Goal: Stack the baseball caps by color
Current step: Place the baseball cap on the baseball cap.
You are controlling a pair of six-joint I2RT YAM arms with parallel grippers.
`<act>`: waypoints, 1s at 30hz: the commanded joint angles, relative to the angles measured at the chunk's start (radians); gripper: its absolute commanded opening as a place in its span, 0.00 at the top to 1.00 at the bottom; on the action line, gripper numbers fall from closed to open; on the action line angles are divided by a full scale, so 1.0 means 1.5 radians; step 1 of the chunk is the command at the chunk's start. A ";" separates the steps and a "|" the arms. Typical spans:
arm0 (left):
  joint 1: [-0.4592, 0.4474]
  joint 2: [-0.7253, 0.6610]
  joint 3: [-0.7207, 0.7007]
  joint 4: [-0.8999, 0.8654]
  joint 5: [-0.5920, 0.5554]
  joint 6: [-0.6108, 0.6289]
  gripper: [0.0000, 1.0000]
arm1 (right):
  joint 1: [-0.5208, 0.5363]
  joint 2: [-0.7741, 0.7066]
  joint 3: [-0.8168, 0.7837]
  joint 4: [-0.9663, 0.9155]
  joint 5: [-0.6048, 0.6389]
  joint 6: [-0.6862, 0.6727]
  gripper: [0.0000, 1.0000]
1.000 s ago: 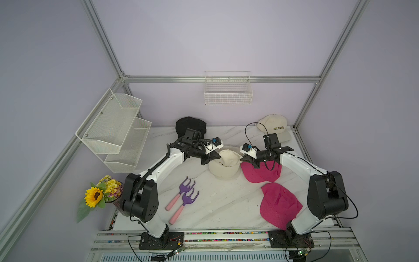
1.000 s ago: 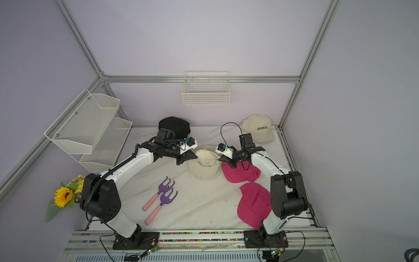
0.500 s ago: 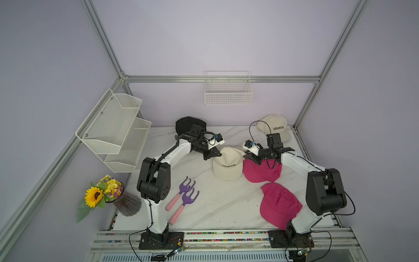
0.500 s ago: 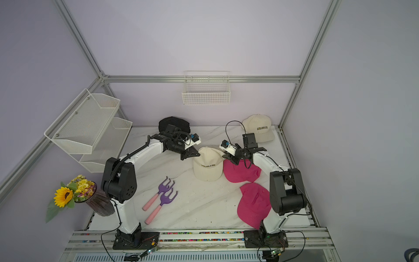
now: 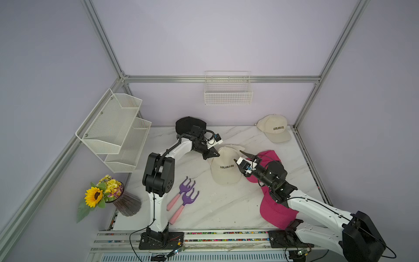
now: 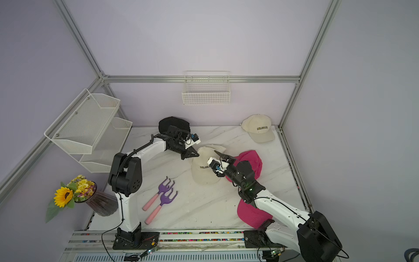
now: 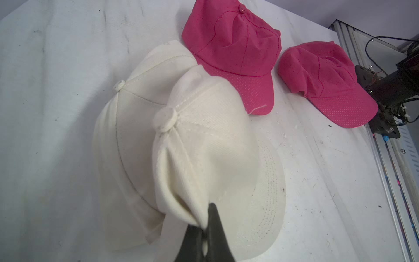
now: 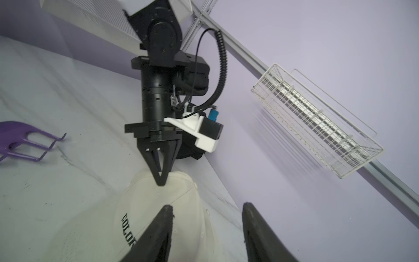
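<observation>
The left claw (image 5: 212, 155) is clenched, pinching a fold at the rear edge of a cream fabric cap with black COLORADO lettering (image 5: 226, 169). The left wrist view is showing the dark fingertips (image 7: 214, 215) biting into the cloth. That cap is sitting mid-surface, brim toward the front, overlapping a second cream cap (image 7: 118, 140) lying underneath it and peeking out behind.

Over to the right claw (image 5: 242, 158): it is released, jaws standing apart with nothing between them. It is hanging just above the right side of the lettered cap, where that cap is meeting a hot pink fabric cap (image 5: 273, 156). In the right wrist view the two dark fingers (image 8: 158, 231) are framing the cream crown below.

A second hot pink cap (image 5: 273, 214) is lying near the front right, partly under the right arm. A third cream COLORADO cap (image 5: 274, 128) is sitting alone in the rear right corner, well apart from the others. A black fabric cap (image 5: 188, 123) is resting at the back wall behind the left arm.

On the white marble-patterned surface (image 5: 215, 208), two purple hand rakes with pink handles (image 5: 184, 199) are lying side by side at front left. At its front left corner, a glass vase of sunflower and yellow blooms (image 5: 106, 194) is standing. A white mesh two-tier shelf (image 5: 115, 129) is hanging on the left wall, and a white wire basket (image 5: 227, 90) on the back wall.
</observation>
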 commanded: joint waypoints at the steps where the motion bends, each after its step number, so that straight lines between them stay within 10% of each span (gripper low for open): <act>1: 0.007 0.012 0.022 -0.006 -0.009 -0.009 1.00 | 0.057 0.019 -0.042 0.025 0.074 -0.083 0.46; 14: 0.011 0.042 0.033 -0.016 0.006 -0.004 1.00 | 0.196 0.167 -0.098 0.046 0.189 -0.197 0.45; 30: 0.011 0.049 0.038 -0.031 0.021 0.006 1.00 | 0.204 0.382 -0.108 0.250 0.343 -0.262 0.47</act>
